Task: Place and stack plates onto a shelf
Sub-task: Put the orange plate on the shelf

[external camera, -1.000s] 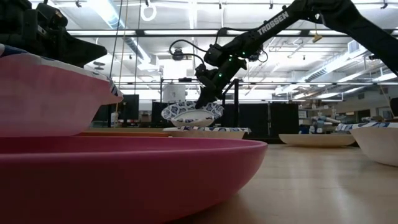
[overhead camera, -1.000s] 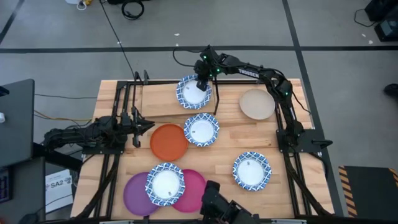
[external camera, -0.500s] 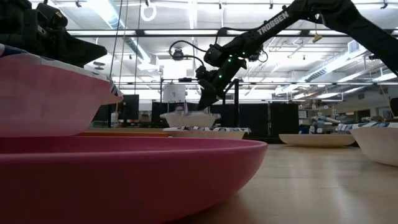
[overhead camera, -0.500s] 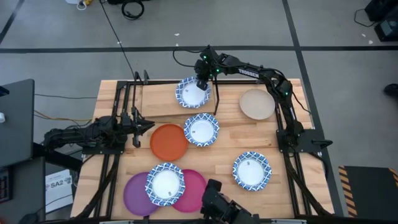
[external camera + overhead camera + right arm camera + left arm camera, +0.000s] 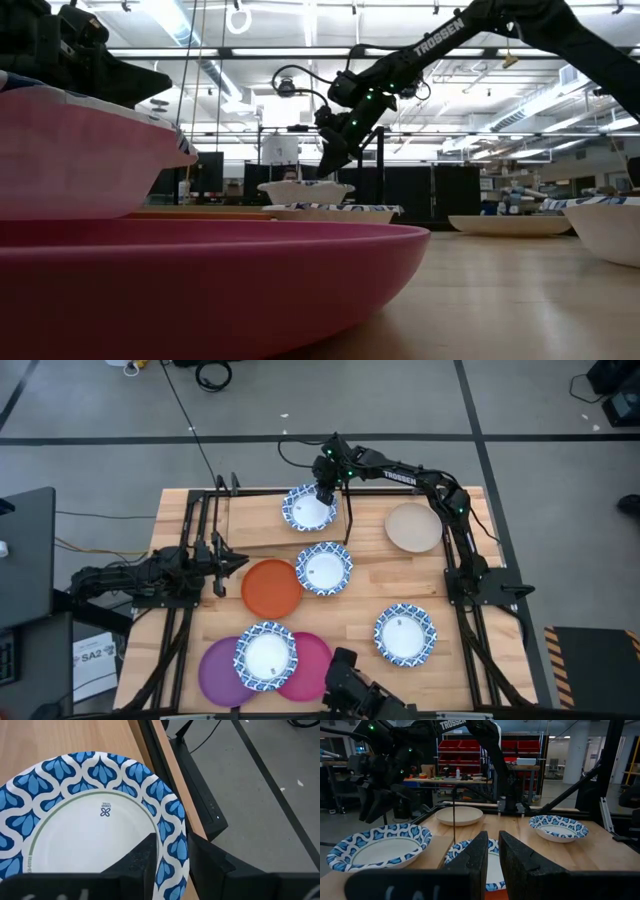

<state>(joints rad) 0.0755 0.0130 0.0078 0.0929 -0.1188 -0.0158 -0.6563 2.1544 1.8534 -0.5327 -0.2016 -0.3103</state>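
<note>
A blue-and-white plate [image 5: 308, 508] [image 5: 95, 820] lies level by its base on the shelf's light wooden board [image 5: 255, 522], at its right end. My right gripper [image 5: 325, 492] [image 5: 172, 855] is open at that plate's far rim. One finger [image 5: 142, 860] stands over the plate's inside and the other finger [image 5: 207, 865] outside it. In the low view the right gripper [image 5: 333, 160] hangs just above the plate [image 5: 305, 190]. My left gripper [image 5: 238, 563] [image 5: 492, 845] is shut, holds nothing and waits near the table's left side beside the orange plate [image 5: 272, 588]. My right gripper straddles the plate's far rim [image 5: 172, 837] from above, one finger inside and one outside. I cannot tell whether either finger touches the rim. The plate rests on the shelf board.
A beige plate [image 5: 413, 527] sits on the table to the right of the shelf. A blue-and-white plate [image 5: 324, 568] overlaps the orange one, and another [image 5: 405, 634] lies near right. A third [image 5: 266, 655] rests on the purple [image 5: 218, 672] and pink [image 5: 312, 665] plates. Black shelf posts [image 5: 347, 525] stand nearby.
The blue-and-white plate was tilted and held up off the shelf board a second ago. It has come down and now lies level on the board. My right gripper has stayed over the plate's far rim. My left arm has kept still.
</note>
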